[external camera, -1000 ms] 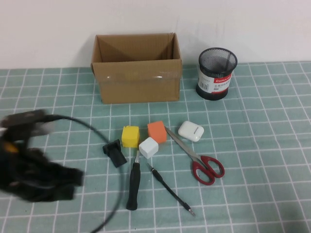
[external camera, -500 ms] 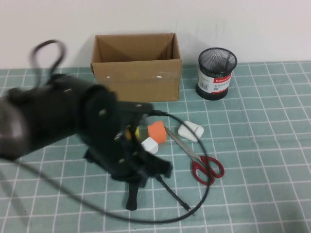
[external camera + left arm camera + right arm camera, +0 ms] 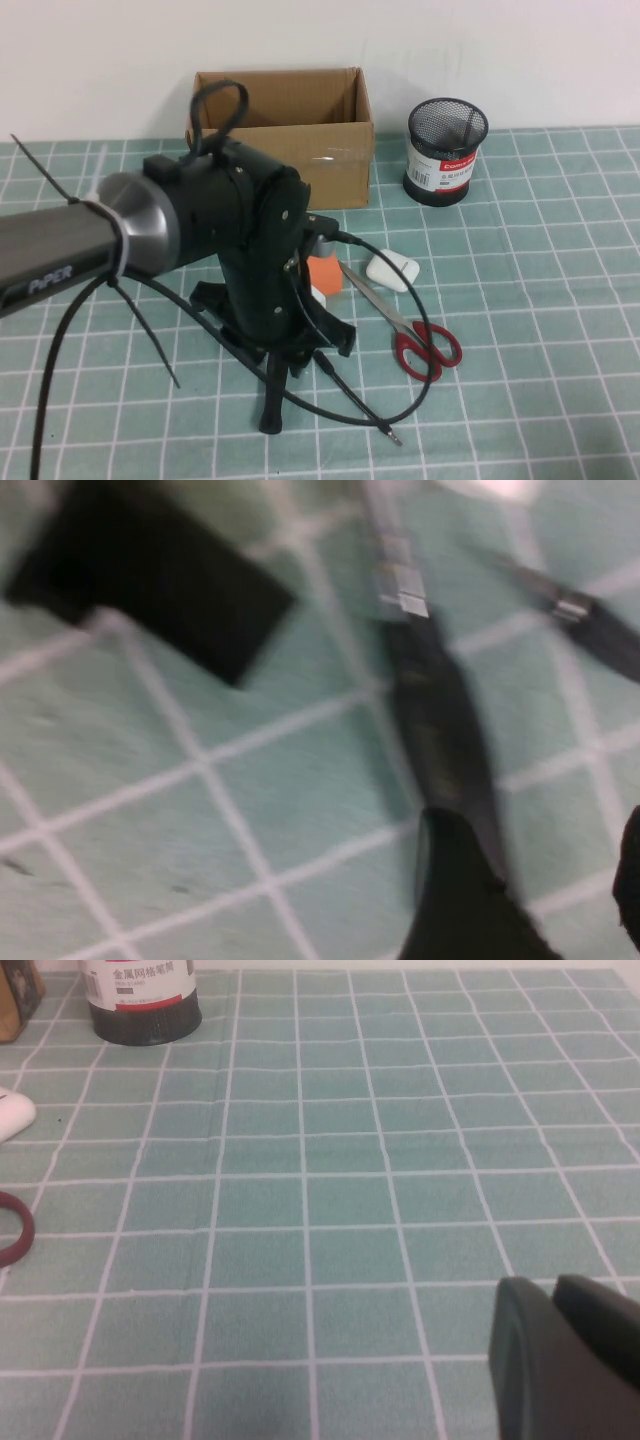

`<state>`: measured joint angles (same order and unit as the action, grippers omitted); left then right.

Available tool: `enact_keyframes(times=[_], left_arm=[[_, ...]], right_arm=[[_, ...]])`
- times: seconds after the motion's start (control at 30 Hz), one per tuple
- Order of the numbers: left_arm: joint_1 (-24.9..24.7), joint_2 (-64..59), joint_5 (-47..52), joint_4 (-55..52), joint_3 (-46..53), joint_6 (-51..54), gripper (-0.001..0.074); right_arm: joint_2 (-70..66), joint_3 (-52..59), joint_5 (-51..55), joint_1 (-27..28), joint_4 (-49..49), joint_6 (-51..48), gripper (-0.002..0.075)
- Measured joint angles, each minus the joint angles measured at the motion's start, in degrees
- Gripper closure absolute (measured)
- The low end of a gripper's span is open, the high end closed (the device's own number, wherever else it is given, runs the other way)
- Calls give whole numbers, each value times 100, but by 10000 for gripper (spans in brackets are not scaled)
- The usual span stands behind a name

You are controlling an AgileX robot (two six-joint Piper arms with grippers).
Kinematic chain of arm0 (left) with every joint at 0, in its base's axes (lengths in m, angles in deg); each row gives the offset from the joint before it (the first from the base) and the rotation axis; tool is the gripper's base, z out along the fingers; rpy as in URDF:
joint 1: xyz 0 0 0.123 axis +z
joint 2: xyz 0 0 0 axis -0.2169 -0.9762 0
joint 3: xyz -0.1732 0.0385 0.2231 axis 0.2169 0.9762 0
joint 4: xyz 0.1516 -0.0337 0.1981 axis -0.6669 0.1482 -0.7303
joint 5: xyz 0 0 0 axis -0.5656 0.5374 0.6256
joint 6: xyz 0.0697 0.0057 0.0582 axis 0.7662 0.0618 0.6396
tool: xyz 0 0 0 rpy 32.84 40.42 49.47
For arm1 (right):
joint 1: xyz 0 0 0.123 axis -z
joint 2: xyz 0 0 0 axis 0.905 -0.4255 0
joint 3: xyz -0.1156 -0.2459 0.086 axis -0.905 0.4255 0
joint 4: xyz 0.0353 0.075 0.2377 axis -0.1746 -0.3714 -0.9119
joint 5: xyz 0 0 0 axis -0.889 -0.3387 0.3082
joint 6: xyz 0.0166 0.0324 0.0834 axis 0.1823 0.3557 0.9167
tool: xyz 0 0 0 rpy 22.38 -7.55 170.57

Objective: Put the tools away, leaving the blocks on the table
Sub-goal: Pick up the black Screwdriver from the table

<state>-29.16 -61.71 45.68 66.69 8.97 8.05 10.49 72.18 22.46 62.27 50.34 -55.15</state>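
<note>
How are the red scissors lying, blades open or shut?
Shut: the scissors blades lie together. Left tool, open, hovers over the screwdriver; right tool, shut, over the table.

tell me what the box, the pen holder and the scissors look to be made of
Box: brown corrugated cardboard, matte, with folded flaps and a strip of shiny clear tape.
Pen holder: black wire mesh, likely metal, since light shows through it; a paper label wraps its lower part.
Scissors: bare grey blades, probably steel; glossy red handles, seemingly plastic.
</note>
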Motion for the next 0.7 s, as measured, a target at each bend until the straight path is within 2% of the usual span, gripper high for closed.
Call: enact_keyframes(times=[0.13,0.7], left_arm=[[10,-156,-35,-334,0,-212,430],[47,-696,-451,-313,-11,-301,429]], right_arm=[[0,0,0,0,0,0,736],[0,0,0,0,0,0,736]])
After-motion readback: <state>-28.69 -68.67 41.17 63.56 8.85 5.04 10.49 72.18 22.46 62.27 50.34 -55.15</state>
